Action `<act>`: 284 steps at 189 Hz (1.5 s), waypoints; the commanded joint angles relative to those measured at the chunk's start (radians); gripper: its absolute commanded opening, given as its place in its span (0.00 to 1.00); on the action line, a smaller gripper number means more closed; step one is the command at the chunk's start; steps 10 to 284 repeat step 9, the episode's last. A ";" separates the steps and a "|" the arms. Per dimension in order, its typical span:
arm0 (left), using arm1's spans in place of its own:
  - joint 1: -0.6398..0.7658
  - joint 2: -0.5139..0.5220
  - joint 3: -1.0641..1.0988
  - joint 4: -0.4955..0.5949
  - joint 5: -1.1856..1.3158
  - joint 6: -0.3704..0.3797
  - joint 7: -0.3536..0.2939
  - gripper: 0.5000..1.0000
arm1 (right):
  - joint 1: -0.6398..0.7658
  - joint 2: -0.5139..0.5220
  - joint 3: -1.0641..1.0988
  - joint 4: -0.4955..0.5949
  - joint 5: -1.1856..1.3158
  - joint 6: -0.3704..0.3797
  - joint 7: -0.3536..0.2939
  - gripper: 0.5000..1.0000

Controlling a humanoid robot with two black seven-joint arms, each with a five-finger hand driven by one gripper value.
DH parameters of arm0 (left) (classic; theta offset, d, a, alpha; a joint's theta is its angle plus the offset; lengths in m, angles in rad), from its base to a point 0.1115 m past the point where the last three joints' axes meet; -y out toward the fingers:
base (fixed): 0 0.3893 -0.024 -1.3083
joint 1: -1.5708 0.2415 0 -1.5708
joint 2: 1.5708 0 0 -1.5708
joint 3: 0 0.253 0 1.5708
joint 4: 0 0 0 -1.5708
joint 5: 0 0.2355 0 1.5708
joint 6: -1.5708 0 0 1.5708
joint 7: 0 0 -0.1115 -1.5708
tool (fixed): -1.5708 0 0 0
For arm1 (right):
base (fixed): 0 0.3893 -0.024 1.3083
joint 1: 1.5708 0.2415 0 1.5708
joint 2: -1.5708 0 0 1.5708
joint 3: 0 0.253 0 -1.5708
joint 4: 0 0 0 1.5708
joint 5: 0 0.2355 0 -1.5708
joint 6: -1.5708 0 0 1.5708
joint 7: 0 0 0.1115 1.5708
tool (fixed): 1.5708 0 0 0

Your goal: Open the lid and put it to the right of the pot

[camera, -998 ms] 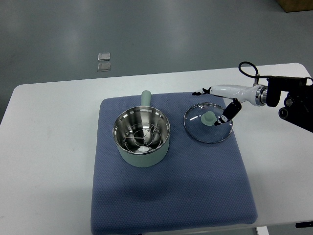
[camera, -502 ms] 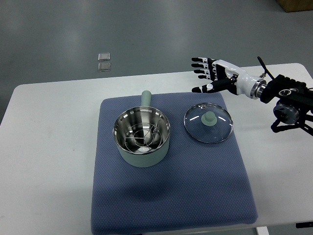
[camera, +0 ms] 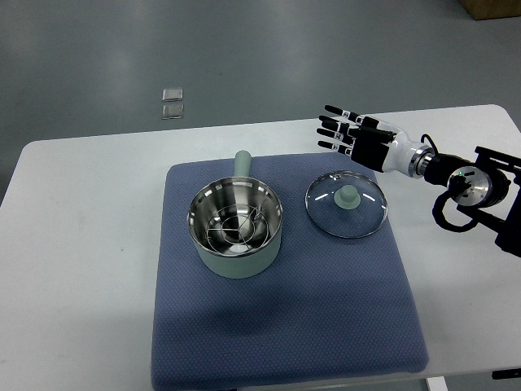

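A pale green pot with a steel steamer rack inside stands uncovered on the blue mat, its handle pointing away. The glass lid with a green knob lies flat on the mat to the right of the pot. My right hand hovers just beyond the lid's far edge, fingers spread and holding nothing, its arm coming in from the right edge. The left arm does not show.
The mat lies on a white table. Two small clear squares lie on the grey floor beyond the table's far edge. A brown box corner shows at the top right.
The right hand let go of the lid and rose from its knob, opening its fingers; it now sits slightly lower and closer to the lid than half a second ago. Lid and pot stayed put.
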 commanded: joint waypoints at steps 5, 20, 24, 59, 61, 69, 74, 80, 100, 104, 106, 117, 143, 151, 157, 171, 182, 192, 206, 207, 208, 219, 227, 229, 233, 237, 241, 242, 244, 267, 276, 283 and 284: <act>0.000 0.000 0.001 0.000 0.000 0.000 0.000 1.00 | -0.008 0.006 0.016 -0.005 -0.001 0.000 0.000 0.86; 0.000 0.000 -0.001 0.000 0.000 0.000 0.000 1.00 | -0.008 0.005 0.017 -0.005 -0.003 0.002 0.000 0.86; 0.000 0.000 -0.001 0.000 0.000 0.000 0.000 1.00 | -0.008 0.005 0.017 -0.005 -0.003 0.002 0.000 0.86; 0.000 0.000 -0.001 0.000 0.000 0.000 0.000 1.00 | -0.008 0.005 0.017 -0.005 -0.003 0.002 0.000 0.86; 0.000 0.000 -0.001 0.000 0.000 0.000 0.000 1.00 | -0.008 0.005 0.017 -0.005 -0.003 0.002 0.000 0.86; 0.000 0.000 -0.001 0.000 0.000 0.000 0.000 1.00 | -0.008 0.005 0.017 -0.005 -0.003 0.002 0.000 0.86; 0.000 0.000 -0.001 0.000 0.000 0.000 0.000 1.00 | -0.008 0.005 0.017 -0.005 -0.003 0.002 0.000 0.86; 0.000 0.000 -0.001 0.000 0.000 0.000 0.000 1.00 | -0.008 0.005 0.017 -0.005 -0.003 0.002 0.000 0.86; 0.000 0.000 -0.001 0.000 0.000 0.000 0.000 1.00 | -0.008 0.005 0.017 -0.005 -0.003 0.002 0.000 0.86; 0.000 0.000 -0.001 0.000 0.000 0.000 0.000 1.00 | -0.008 0.005 0.017 -0.005 -0.003 0.002 0.000 0.86; 0.000 0.000 -0.001 0.000 0.000 0.000 0.000 1.00 | -0.008 0.005 0.017 -0.005 -0.003 0.002 0.000 0.86; 0.000 0.000 -0.001 0.000 0.000 0.000 0.000 1.00 | -0.008 0.005 0.017 -0.005 -0.003 0.002 0.000 0.86; 0.000 0.000 -0.001 0.000 0.000 0.000 0.000 1.00 | -0.008 0.005 0.017 -0.005 -0.003 0.002 0.000 0.86; 0.000 0.000 -0.001 0.000 0.000 0.000 0.000 1.00 | -0.008 0.005 0.017 -0.005 -0.003 0.002 0.000 0.86; 0.000 0.000 -0.001 0.000 0.000 0.000 0.000 1.00 | -0.008 0.005 0.017 -0.005 -0.003 0.002 0.000 0.86; 0.000 0.000 -0.001 0.000 0.000 0.000 0.000 1.00 | -0.008 0.005 0.017 -0.005 -0.003 0.002 0.000 0.86; 0.000 0.000 -0.001 0.000 0.000 0.000 0.000 1.00 | -0.008 0.005 0.017 -0.005 -0.003 0.002 0.000 0.86; 0.000 0.000 -0.001 0.000 0.000 0.000 0.000 1.00 | -0.008 0.005 0.017 -0.005 -0.003 0.002 0.000 0.86; 0.000 0.000 -0.001 0.000 0.000 0.000 0.000 1.00 | -0.008 0.005 0.017 -0.005 -0.003 0.002 0.000 0.86; 0.000 0.000 -0.001 0.000 0.000 0.000 0.000 1.00 | -0.008 0.005 0.017 -0.005 -0.003 0.002 0.000 0.86; 0.000 0.000 -0.001 0.000 0.000 0.000 0.000 1.00 | -0.008 0.005 0.017 -0.005 -0.003 0.002 0.000 0.86; 0.000 0.000 -0.001 0.000 0.000 0.000 0.000 1.00 | -0.008 0.005 0.017 -0.005 -0.003 0.002 0.000 0.86; 0.000 0.000 -0.001 0.000 0.000 0.000 0.000 1.00 | -0.008 0.005 0.017 -0.005 -0.003 0.002 0.000 0.86; 0.000 0.000 -0.001 0.000 0.000 0.000 0.000 1.00 | -0.008 0.005 0.017 -0.005 -0.003 0.002 0.000 0.86; 0.000 0.000 -0.001 0.000 0.000 0.000 0.000 1.00 | -0.008 0.005 0.017 -0.005 -0.003 0.002 0.000 0.86; 0.000 0.000 -0.001 0.000 0.000 0.000 0.000 1.00 | -0.008 0.005 0.017 -0.005 -0.003 0.002 0.000 0.86; 0.000 0.000 -0.001 0.000 0.000 0.000 0.000 1.00 | -0.008 0.005 0.017 -0.005 -0.003 0.002 0.000 0.86; 0.000 0.000 -0.001 0.000 0.000 0.000 0.000 1.00 | -0.008 0.005 0.017 -0.005 -0.003 0.002 0.000 0.86; 0.000 0.000 -0.001 0.000 0.000 0.000 0.000 1.00 | -0.008 0.005 0.017 -0.005 -0.003 0.002 0.000 0.86; 0.000 0.000 -0.001 0.000 0.000 0.000 0.000 1.00 | -0.008 0.005 0.017 -0.005 -0.003 0.002 0.000 0.86; 0.000 0.000 -0.001 0.000 0.000 0.000 0.000 1.00 | -0.008 0.005 0.017 -0.005 -0.003 0.002 0.000 0.86; 0.000 0.000 -0.001 0.000 0.000 0.000 0.000 1.00 | -0.008 0.005 0.017 -0.005 -0.003 0.002 0.000 0.86; 0.000 0.000 -0.001 0.000 0.000 0.000 0.000 1.00 | -0.008 0.005 0.017 -0.005 -0.003 0.002 0.000 0.86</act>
